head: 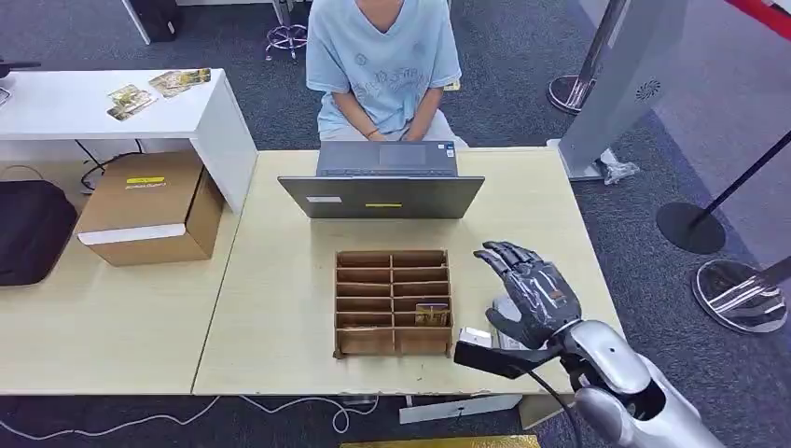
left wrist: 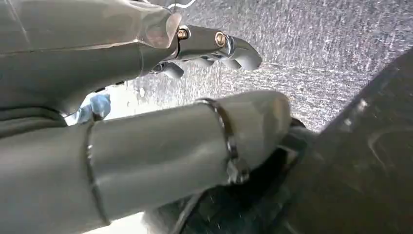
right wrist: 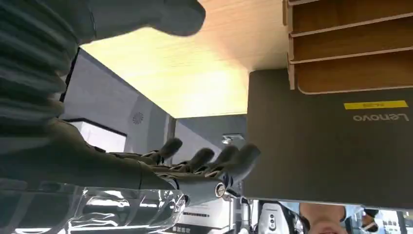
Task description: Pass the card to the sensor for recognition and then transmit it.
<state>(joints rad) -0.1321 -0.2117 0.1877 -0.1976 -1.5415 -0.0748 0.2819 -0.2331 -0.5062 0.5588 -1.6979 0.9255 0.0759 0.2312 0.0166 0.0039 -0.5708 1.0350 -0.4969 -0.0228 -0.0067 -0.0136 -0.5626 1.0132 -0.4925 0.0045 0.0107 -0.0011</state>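
card (head: pixel 431 314): upright in wooden slotted rack (head: pixel 393 301). our right hand (head: pixel 527 291) hovers beside it, fingers apart, empty. risk: reaching in, we knock the rack or fumble the card.

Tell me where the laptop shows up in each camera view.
Head view: laptop at table's far middle, back of lid facing the robot, just beyond the wooden organizer.
Left wrist view: not in it.
Right wrist view: laptop fills the right side, turned upside down.
Shared landmark: the wooden organizer.
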